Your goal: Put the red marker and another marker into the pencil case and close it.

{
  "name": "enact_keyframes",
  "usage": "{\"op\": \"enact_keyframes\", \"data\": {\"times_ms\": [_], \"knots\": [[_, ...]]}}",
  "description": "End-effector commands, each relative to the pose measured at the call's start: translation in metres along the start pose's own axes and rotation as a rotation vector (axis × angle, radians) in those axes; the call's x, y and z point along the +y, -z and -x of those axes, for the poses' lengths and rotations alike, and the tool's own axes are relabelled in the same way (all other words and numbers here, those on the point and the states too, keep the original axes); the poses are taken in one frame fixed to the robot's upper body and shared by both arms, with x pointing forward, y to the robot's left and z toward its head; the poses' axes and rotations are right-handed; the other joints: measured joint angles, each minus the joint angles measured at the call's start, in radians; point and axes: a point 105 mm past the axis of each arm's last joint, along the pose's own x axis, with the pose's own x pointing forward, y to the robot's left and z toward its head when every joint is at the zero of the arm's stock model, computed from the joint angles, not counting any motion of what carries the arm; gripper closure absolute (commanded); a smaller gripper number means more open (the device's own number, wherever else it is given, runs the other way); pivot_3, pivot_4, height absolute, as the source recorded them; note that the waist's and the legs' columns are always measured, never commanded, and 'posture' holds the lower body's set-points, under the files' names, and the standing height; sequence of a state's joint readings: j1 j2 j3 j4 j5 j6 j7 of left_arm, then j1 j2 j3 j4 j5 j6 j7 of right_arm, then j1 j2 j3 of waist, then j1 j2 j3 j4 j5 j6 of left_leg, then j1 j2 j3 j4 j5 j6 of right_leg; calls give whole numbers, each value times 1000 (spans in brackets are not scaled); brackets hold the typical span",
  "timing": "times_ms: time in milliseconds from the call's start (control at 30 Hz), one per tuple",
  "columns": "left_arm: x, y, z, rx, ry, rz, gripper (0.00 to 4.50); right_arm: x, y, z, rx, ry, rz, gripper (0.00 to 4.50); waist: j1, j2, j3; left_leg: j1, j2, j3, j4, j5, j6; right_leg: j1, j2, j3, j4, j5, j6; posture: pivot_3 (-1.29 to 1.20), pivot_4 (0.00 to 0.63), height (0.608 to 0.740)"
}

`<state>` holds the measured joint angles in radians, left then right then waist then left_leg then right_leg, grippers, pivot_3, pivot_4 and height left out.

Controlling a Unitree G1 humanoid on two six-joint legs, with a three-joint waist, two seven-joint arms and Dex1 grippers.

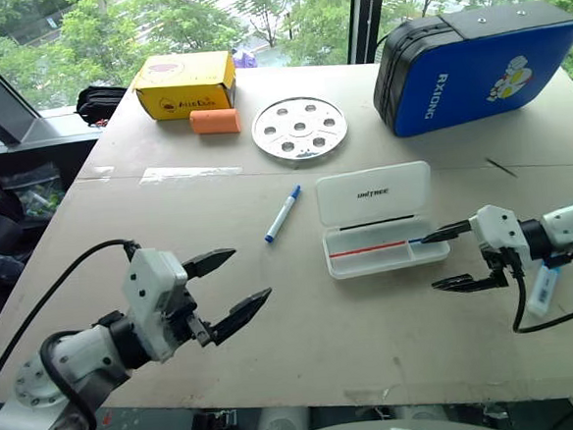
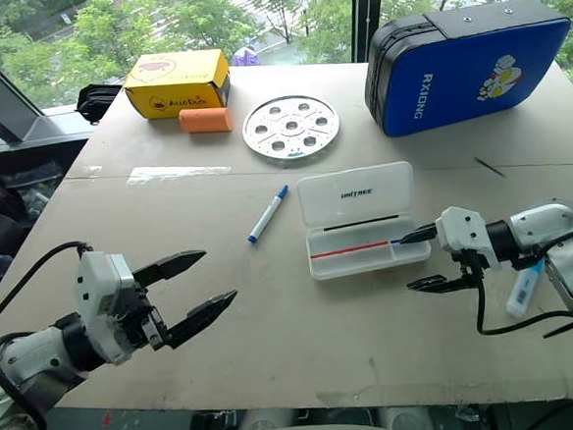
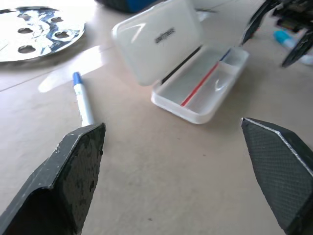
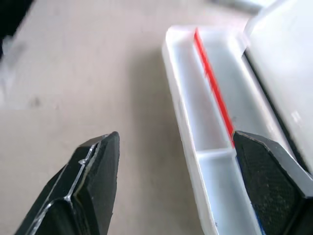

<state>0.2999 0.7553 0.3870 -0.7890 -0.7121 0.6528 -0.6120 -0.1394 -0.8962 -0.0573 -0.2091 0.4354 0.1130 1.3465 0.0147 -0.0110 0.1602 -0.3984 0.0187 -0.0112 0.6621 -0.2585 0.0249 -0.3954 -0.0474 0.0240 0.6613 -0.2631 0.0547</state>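
My jaws stood wide and empty: right gripper just beside the open pencil case, left gripper over bare bench. The red marker lay in the tray; the blue marker lay loose near the lid. It looked light, stiff and slick, best pinched mid-barrel. What lay at the tray's right end I couldn't make out

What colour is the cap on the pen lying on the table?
Blue. The marker has a white body with a blue cap, clearest in the left wrist view.
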Motion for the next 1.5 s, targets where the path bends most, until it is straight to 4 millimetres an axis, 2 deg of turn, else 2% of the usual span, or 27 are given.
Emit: {"op": "enact_keyframes", "data": {"times_ms": [33,233,333,400,433,467,500,533,633,700,733,800,900,1000,1067,1167,1300,1433,1500], "knots": [[22,4,-16,64,-114,55,0,7,-41,7,-162,176,29,750,0,0,0,1,0,0,0,0,0,0,0,-1,1,0,0,0,150,740],[55,6,-71,118,-192,99,0,31,-65,-7,-236,332,-30,750,-2,-2,-1,0,-1,0,4,0,0,1,2,-1,2,0,1,0,150,740],[60,14,-97,172,-170,69,0,36,-70,-10,-238,383,-54,750,-5,-2,0,-1,-5,0,4,0,0,0,2,-1,2,0,1,0,150,740],[66,26,-112,231,-184,57,0,39,-72,-10,-234,403,-67,750,-6,-2,0,0,-6,0,4,0,0,0,2,0,2,0,1,0,150,740],[68,34,-121,266,-200,70,507,42,-72,-8,-226,412,-71,675,-3,-3,0,-1,-6,0,4,0,0,0,2,0,2,0,1,0,150,740],[66,39,-129,283,-183,70,720,44,-71,-7,-220,418,-77,675,-1,-3,0,-1,-6,0,4,0,0,0,2,0,2,0,1,0,150,740],[62,42,-135,293,-164,65,1236,44,-71,-5,-213,430,-79,675,3,-3,-1,-1,-7,-1,4,0,0,0,2,-1,1,0,1,0,150,740],[60,43,-138,296,-149,61,1550,44,-72,-4,-209,437,-80,675,3,-3,-1,-1,-7,-2,5,0,0,1,1,-2,1,0,1,0,150,740],[57,54,-138,322,-138,68,3064,43,-67,-4,-188,454,-85,675,1,-2,-2,0,-8,-2,5,0,0,2,0,-1,2,0,1,0,150,740],[59,57,-134,322,-140,69,3819,43,-66,-5,-187,459,-88,675,1,-2,-3,1,-8,-2,5,0,0,3,0,-2,2,0,1,0,150,740],[60,58,-132,320,-141,68,4360,43,-67,-6,-191,462,-90,675,1,-2,-3,1,-8,-2,5,0,0,3,-1,-2,2,0,1,0,150,740],[61,51,-125,270,-114,69,4401,43,-64,-5,-190,467,-103,675,-1,-2,-4,1,-8,-2,5,0,0,3,-1,-2,2,0,1,0,150,740],[57,22,-93,144,40,81,4401,46,-58,-3,-179,477,-123,675,-8,-2,-3,0,-6,-2,4,0,0,3,-1,-1,1,-1,2,0,150,740],[36,6,-49,188,315,22,4401,52,-52,5,-160,475,-142,675,-19,-5,-1,-2,-1,-1,3,0,0,-1,1,-1,1,-1,2,0,150,740],[24,0,-37,239,440,-18,4401,57,-45,11,-124,468,-149,675,-10,-4,0,-2,0,-1,2,0,0,-1,1,-3,2,-1,1,0,150,740],[5,-8,-51,260,548,-94,4401,64,-35,25,-73,482,-161,675,12,2,-1,0,-3,0,3,0,0,2,-2,-3,0,-3,-2,0,150,740],[-1,-10,-84,287,540,-162,4401,67,-32,37,-41,504,-166,675,17,-2,0,-1,-7,2,7,0,1,4,-2,0,-1,-3,-1,0,150,740],[-13,-22,-134,267,538,-222,4401,73,-28,53,4,550,-184,675,15,-4,0,-1,-9,2,8,-1,2,4,-1,-1,0,-2,3,0,150,740],[-16,-26,-150,264,535,-225,4401,74,-27,55,12,565,-187,675,10,-4,0,-2,-10,2,8,-1,2,4,0,-2,0,-2,4,0,150,740]]}}
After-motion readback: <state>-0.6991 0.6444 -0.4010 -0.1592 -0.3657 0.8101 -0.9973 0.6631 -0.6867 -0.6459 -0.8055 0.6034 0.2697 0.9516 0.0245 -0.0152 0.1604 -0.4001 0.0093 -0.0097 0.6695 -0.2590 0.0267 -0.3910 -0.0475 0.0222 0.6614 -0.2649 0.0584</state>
